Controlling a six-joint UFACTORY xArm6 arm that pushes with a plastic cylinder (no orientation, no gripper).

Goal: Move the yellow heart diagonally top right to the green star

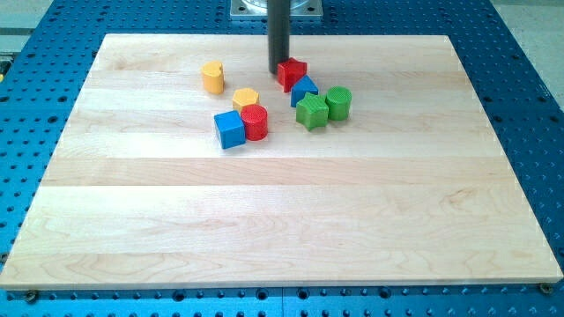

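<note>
Camera view: eight blocks on bench point(282, 220), two each yellow, red, blue, green. My tip point(278, 72) touches red block point(292, 73), right of yellow heart point(212, 77). No fingers on this rod.

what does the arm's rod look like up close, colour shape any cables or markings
My tip ends a straight, smooth, dark grey cylindrical rod with a flat-cut end. It hangs from a pale metal mount at the view's top. No cables, labels or markings show on it.

The yellow heart point(211, 77) stands flat on the board, lobes toward the view's top, well apart from the green star point(310, 112), which lies at about four o'clock from it, touching a green cylinder point(338, 103) at its two o'clock.
</note>
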